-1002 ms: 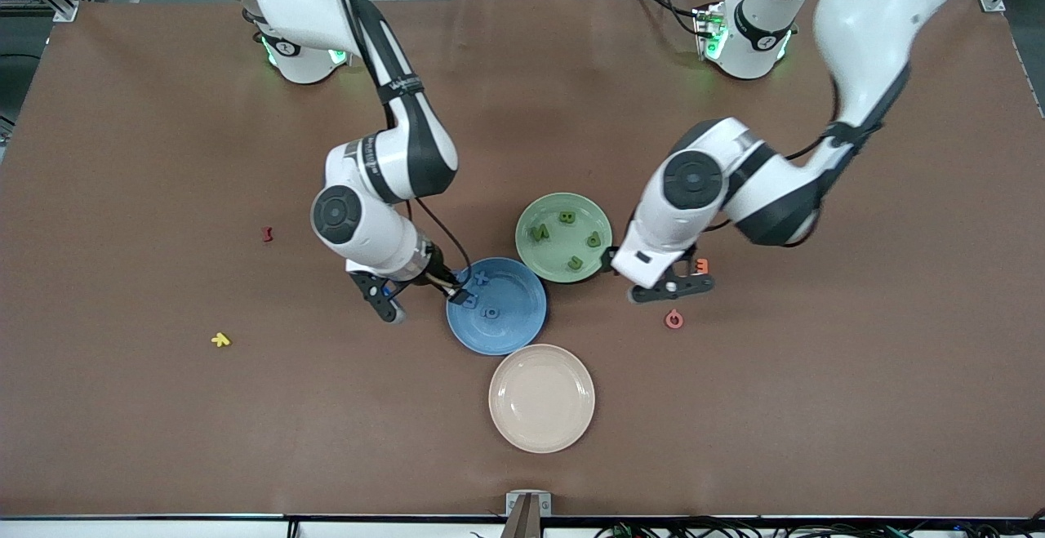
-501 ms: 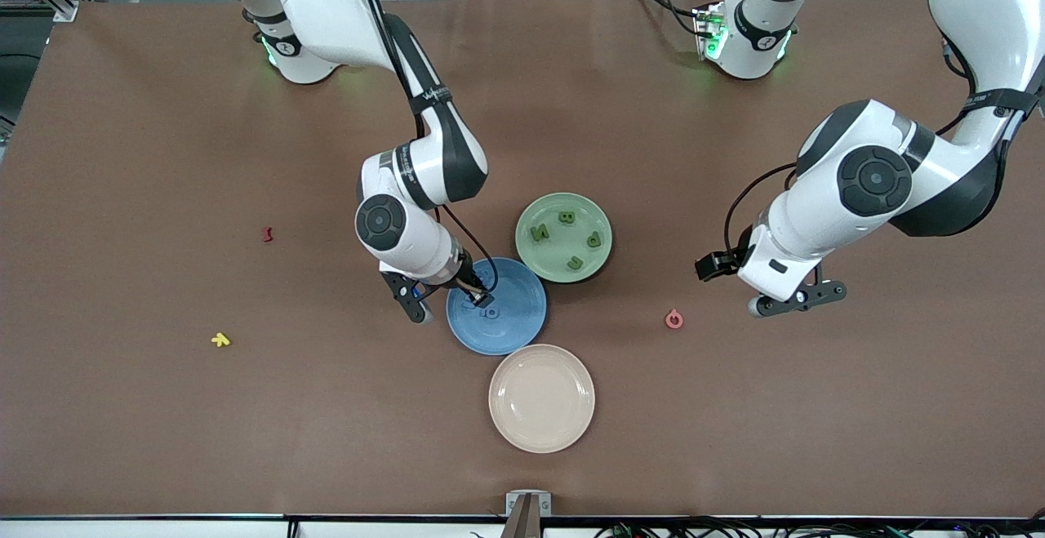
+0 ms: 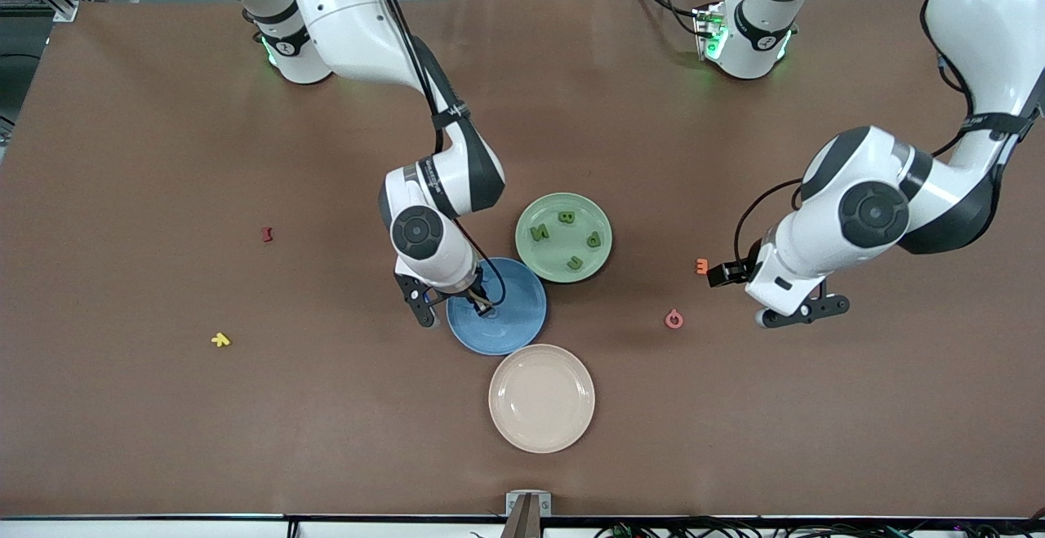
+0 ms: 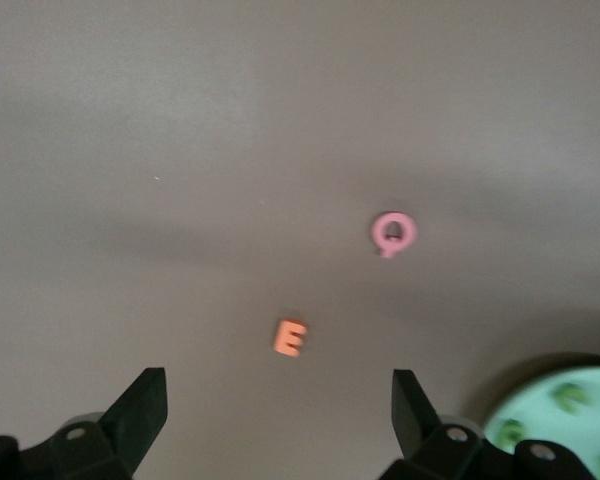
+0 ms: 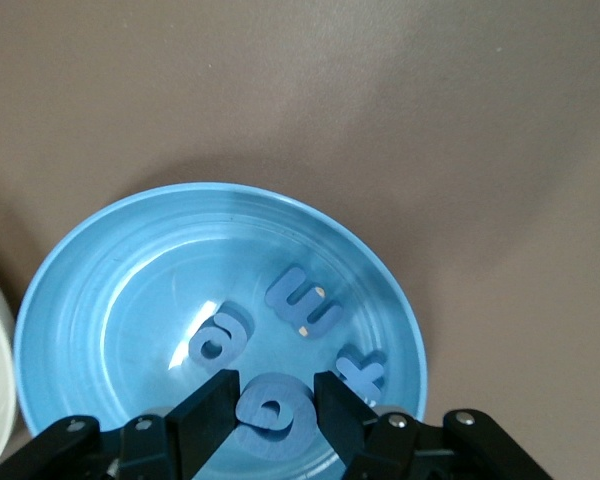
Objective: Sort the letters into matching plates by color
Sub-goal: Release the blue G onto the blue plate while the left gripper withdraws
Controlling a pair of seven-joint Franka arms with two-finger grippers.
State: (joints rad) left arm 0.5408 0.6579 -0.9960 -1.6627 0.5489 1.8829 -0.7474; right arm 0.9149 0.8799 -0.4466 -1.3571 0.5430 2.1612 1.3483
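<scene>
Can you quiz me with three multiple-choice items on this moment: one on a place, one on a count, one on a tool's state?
1. Where is the right tool?
A. Over the cream plate
B. Over the blue plate
C. Over the yellow letter

2. How many green letters lie in the green plate?
A. Two
B. Three
C. Four

3. What is the state of the left tool?
A. Open, holding nothing
B. Shut on the orange letter
C. Shut on the pink letter

Answers:
1. B: the right wrist view shows its fingers above the blue plate, closed around a blue letter beside three others.
2. C: the front view shows four green letters inside its rim.
3. A: the left wrist view shows its fingers spread wide, with the orange letter and the pink letter lying on the table below.
</scene>
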